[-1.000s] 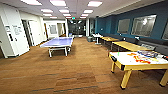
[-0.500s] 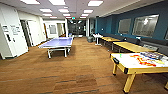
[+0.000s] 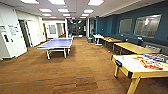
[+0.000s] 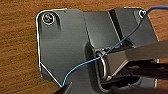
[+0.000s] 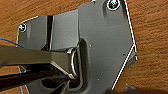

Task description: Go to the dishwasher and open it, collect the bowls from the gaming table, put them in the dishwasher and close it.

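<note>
The gaming table (image 3: 130,72), with a glossy white top and yellow edge and legs, stands close at the right of the head view. Flat colourful board-game boxes (image 3: 150,64) lie on it. A small green spot (image 3: 122,57) sits near its far left corner, too blurred to name; I cannot make out the bowls. The dishwasher is out of view. Both wrist views look down past the robot's dark plate onto brown wood-pattern floor (image 4: 17,50). A dark tip of my left gripper (image 4: 66,88) and one of my right gripper (image 5: 62,88) show over that floor, state unclear.
A blue table-tennis table (image 3: 57,44) stands ahead to the left. Yellow-wood tables (image 3: 132,47) line the blue right wall. White doors and cabinets (image 3: 10,37) run along the left. Open wood floor (image 3: 82,70) stretches ahead toward a far corridor.
The camera has moved slightly forward: the gaming table sits a little lower and larger at the right. Nothing in the room itself has moved.
</note>
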